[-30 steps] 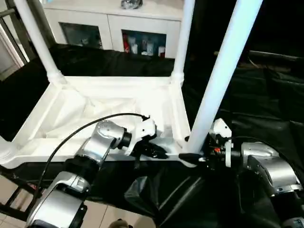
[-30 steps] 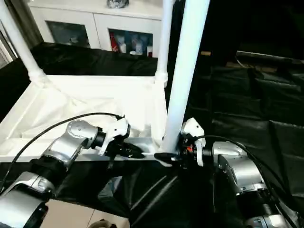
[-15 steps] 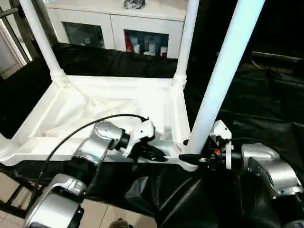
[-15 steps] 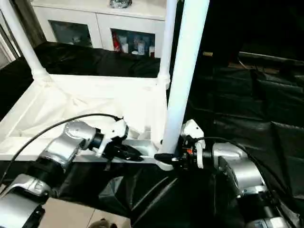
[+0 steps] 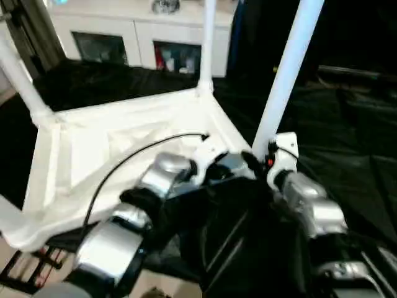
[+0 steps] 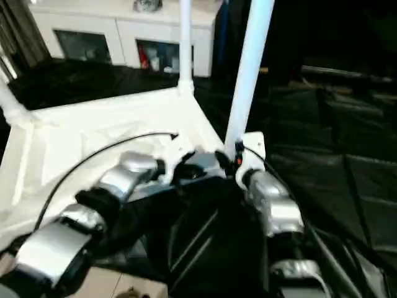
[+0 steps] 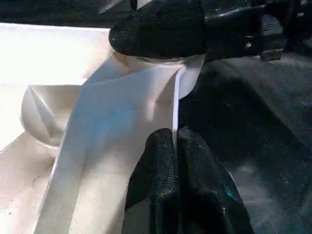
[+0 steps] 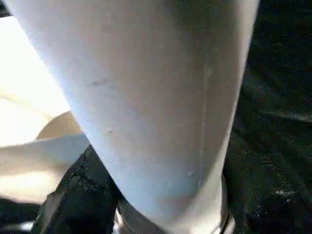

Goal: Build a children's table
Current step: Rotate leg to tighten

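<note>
In the eye views, the white tabletop (image 5: 124, 149) lies upside down on the black-draped table (image 5: 347, 124), with its ribbed underside up. Four legs stand upright in its corner sockets: one at the far corner (image 5: 208, 43), two at the left (image 5: 18, 81), and the nearest leg (image 5: 285, 68) in the corner next to both arms. The right end effector (image 5: 257, 162) is at the base of this nearest leg.

In the left wrist view, the left end effector (image 7: 175, 141) is pinched shut on the thin edge of the tabletop, beside the corner socket.

In the right wrist view, the nearest leg stands just in front of the camera; I cannot tell whether the right end effector is holding it.
</note>
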Tool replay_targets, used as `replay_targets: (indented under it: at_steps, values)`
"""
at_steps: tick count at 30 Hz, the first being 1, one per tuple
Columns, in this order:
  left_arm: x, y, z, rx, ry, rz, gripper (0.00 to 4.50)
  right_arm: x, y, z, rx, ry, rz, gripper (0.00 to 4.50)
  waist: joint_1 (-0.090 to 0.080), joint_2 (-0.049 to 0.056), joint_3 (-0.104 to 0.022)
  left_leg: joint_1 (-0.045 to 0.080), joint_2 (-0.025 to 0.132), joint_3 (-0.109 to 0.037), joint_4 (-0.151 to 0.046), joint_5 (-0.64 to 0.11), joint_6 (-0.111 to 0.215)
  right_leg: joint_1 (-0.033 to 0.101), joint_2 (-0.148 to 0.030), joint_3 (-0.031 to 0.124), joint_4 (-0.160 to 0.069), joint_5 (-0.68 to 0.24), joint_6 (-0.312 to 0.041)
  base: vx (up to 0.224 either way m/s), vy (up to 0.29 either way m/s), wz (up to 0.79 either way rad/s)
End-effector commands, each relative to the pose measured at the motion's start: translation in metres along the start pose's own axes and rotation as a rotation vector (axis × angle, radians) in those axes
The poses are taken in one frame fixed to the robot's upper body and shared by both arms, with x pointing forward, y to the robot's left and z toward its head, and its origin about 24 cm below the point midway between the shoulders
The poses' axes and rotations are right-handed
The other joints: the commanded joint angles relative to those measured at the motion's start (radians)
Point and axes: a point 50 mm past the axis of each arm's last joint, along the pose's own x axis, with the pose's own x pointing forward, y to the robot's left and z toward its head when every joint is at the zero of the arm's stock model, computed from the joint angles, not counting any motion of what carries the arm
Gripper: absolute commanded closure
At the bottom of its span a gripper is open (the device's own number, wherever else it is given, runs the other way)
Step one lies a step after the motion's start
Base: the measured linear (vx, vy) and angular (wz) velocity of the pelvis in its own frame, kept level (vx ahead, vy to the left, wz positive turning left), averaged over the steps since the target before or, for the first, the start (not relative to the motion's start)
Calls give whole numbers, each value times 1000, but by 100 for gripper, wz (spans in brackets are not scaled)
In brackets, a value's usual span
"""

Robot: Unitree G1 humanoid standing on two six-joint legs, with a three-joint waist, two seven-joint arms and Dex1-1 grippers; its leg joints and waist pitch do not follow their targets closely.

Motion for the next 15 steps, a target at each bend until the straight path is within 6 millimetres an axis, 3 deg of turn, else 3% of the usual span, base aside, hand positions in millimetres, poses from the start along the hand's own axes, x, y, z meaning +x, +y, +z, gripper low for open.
replay_targets:
  at_steps: [1,9,11,13,14,15]
  values:
    - [4,3,37,78,-131,45,450,3,20,-30,12,108,39,127,-2,-13,-70,7,16,-3,-62,-161,32,58,-61,47,-67,-150,-183,0,0,0]
    - [5,-2,32,120,-127,-8,450,2,18,-23,26,49,45,83,-1,-14,-66,9,20,-4,-66,-195,36,58,-64,48,-74,-207,-175,0,0,0]
    - [5,-5,29,149,-126,-38,450,-9,11,-8,-49,-21,177,83,3,-16,-67,8,20,-3,-64,-184,50,60,-63,48,-73,-182,-174,0,0,0]
    - [5,-5,29,149,-126,-38,450,-9,11,-8,-49,-21,177,83,6,-18,-70,4,20,-3,-61,-158,64,64,-64,49,-65,-133,-181,0,0,0]
    - [5,-5,28,152,-128,-44,450,-20,1,-4,-87,-32,242,83,6,-18,-69,3,20,-3,-61,-152,67,63,-64,48,-64,-127,-184,0,0,0]
    - [5,-5,27,154,-129,-47,450,-28,-6,-3,-106,-31,278,83,13,-23,-69,9,18,1,-56,-146,81,65,-60,48,-67,-117,-182,0,0,0]
